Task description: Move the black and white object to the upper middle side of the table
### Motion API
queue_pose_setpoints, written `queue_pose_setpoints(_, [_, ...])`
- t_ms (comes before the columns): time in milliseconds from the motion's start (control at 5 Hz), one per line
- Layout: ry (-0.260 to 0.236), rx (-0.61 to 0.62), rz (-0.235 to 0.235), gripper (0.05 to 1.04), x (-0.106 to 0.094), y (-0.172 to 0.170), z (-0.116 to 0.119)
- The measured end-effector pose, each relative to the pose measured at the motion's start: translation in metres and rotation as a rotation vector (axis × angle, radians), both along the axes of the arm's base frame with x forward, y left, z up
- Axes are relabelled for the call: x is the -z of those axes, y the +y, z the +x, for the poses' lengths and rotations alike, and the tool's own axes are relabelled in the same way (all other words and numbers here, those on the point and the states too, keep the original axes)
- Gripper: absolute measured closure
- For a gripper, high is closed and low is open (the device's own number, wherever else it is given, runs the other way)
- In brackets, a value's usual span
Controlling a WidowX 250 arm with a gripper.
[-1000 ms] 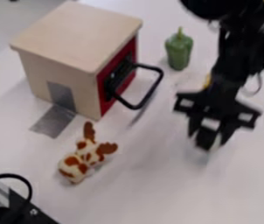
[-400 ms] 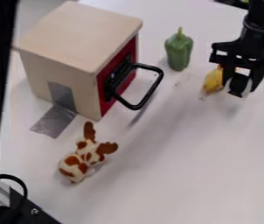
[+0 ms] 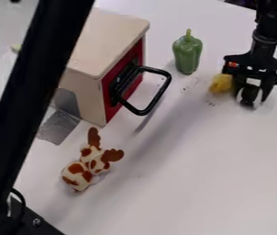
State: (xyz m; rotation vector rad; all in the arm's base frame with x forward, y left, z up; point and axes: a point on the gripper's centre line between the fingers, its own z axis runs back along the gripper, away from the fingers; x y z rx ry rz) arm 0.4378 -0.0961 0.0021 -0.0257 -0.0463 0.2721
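At the upper right of the table (image 3: 196, 188), beside the yellow toy (image 3: 221, 84), the object (image 3: 248, 93) is held clamped in the gripper (image 3: 250, 97), having been carried up from nearer the middle; probably only lowering and release are still needed.

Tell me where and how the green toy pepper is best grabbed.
Probably from above, closing on opposite sides of the green toy pepper at mid-body, below its stem: it stands upright, taller than wide, with the black handle off to its lower left.
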Motion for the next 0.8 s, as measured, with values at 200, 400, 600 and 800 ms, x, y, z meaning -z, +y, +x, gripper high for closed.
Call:
queue_pose_setpoints(200, [0.003,0.008,0.001,0.531,0.000,-0.001,0.001])
queue_pose_setpoints(400, [0.033,0.031,0.027,0.224,-0.001,-0.004,-0.006])
queue_pose_setpoints(600, [0.004,0.033,0.029,0.077,-0.037,-0.006,-0.008])
queue_pose_setpoints(800, [-0.056,0.046,0.040,0.083,-0.086,-0.009,-0.016])
